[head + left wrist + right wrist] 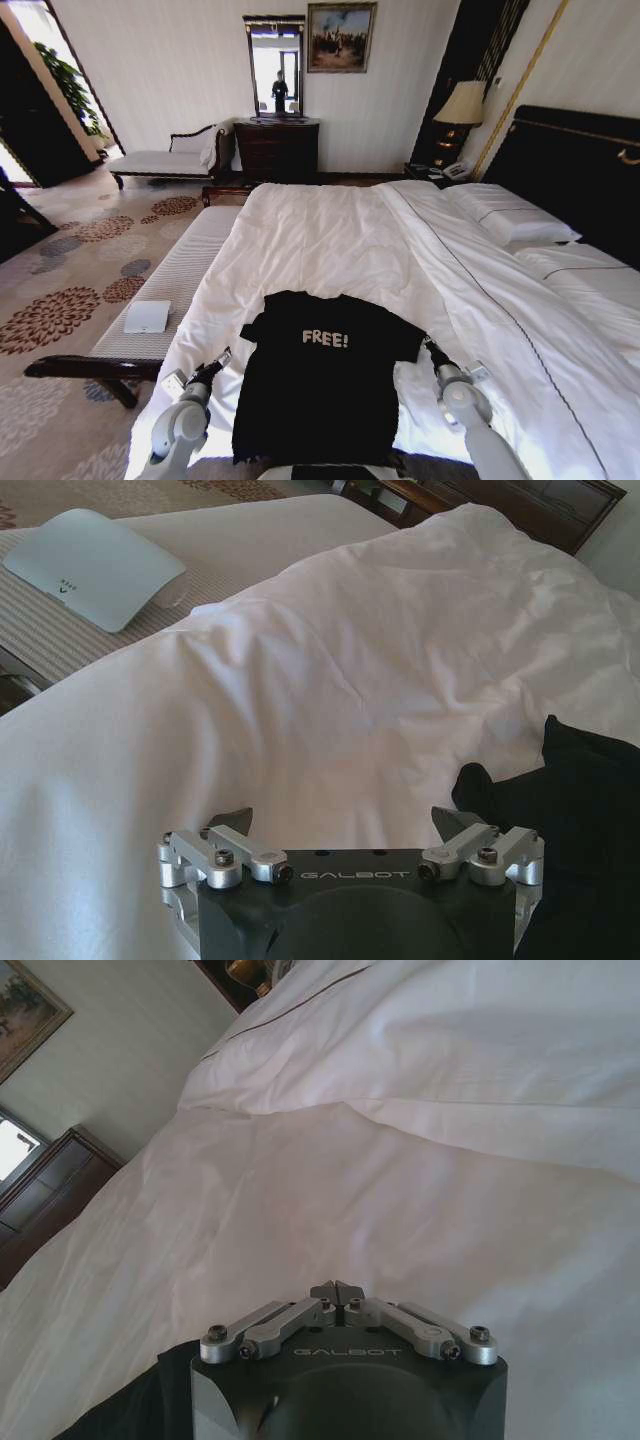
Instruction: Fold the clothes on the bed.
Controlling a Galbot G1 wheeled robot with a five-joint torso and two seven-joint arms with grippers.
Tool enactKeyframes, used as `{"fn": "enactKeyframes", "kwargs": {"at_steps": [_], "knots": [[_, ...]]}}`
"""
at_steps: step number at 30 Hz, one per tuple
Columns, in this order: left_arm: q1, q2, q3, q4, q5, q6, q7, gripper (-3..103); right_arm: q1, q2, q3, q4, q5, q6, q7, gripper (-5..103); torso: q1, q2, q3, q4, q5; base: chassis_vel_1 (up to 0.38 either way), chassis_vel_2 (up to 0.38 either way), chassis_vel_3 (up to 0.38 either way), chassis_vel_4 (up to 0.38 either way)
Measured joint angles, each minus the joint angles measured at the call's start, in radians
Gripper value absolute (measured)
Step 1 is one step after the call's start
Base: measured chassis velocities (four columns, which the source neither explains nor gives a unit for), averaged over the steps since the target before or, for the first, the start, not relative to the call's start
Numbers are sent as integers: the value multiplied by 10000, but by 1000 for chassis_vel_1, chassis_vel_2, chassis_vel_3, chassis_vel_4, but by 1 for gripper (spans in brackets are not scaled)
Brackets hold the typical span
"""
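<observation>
Two grippers flank black T-shirt [325,375], lying flat at lower centre of head view on white bed [330,240], long axis running up frame, collar away from robot. Left gripper [218,363] beside left sleeve, fingers spread apart. Right gripper [433,352] by right sleeve, fingertips pressed together, holding nothing. Right one nearer.

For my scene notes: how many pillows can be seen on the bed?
2. One pillow lies by the dark headboard, on the side nearer the lamp; the other pillow lies beside it, closer to the robot. More may be hidden past the picture's edge.
</observation>
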Motion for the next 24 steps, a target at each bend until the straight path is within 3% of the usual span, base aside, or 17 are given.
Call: {"fn": "enactKeyframes", "kwargs": {"at_steps": [12, 14, 16, 18, 19, 22, 24], "knots": [[-9, 174, -45, -72, -157, -19, 7, 100, -340, 482, 274, 598, -464, 49, 258, 1, 0, 0, 0, 1, 1, 0, 0, 0, 0], [-41, 233, -57, -93, -197, -73, 87, 100, -496, 661, 386, 971, -702, 207, 307, 11, 0, 0, 0, 1, 0, 0, 0, 0, 0], [-70, 258, -56, -94, -213, -144, 177, 100, -605, 781, 453, 1215, -858, 357, 356, 11, 0, 0, 0, 1, 0, 0, 0, 0, 0], [-148, 290, -14, -95, -305, -331, 430, 100, -799, 951, 570, 1651, -1205, 684, 458, 22, 0, 0, 0, 3, 0, 0, 0, 0, 0], [-148, 290, -14, -95, -305, -331, 430, 100, -799, 951, 570, 1651, -1205, 684, 458, 22, 0, 0, 0, 3, 0, 0, 0, 0, 0], [-467, 401, 399, -48, -451, -562, 992, 100, -1242, 1184, 877, 2442, -1741, 1205, 826, 39, 0, 0, 0, 0, 2, 0, 0, 0, 0], [-620, 430, 659, 95, -410, -593, 1057, 100, -1378, 1229, 995, 2687, -1833, 1337, 1041, 44, 0, 0, 0, 0, 2, 0, 0, 0, 0]]}}
